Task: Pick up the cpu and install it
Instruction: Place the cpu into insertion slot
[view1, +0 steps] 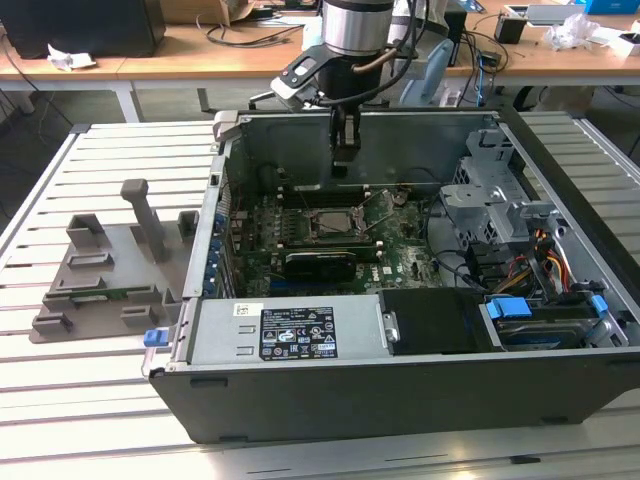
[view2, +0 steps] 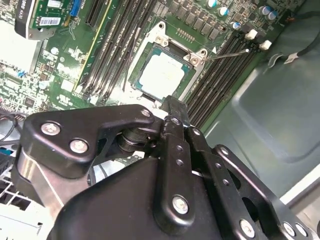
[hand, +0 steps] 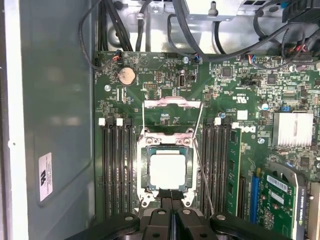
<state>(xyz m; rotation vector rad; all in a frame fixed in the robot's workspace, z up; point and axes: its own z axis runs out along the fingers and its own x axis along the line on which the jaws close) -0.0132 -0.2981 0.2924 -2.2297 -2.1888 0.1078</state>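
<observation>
Exterior view first: the black claw (view1: 343, 168) hangs just above the centre of the frame, inside the open dark-grey metal computer case (view1: 400, 400). It's pressed together with nothing in it. The small flat silver-topped cpu (view1: 334, 222) sits right below it on the green motherboard (view1: 410, 262). The grey plastic fixture plate (view1: 100, 275) lies well apart on the white slatted surface (view1: 60, 400), at the exterior view's left.

In the second wrist view, the cpu lies flat in the black-and-metal socket (view2: 196, 59), with the thin wire lever (view2: 227, 54) sticking out free.

In the first wrist view, the hinged metal load plate (hand: 172, 103) is folded open and long black memory slots (hand: 117, 170) flank the socket. Nothing clamps the chip, so I'd say a nudge from the claw could skew it or snag that lever. There's plenty of room overhead, but it's tight sideways.
</observation>
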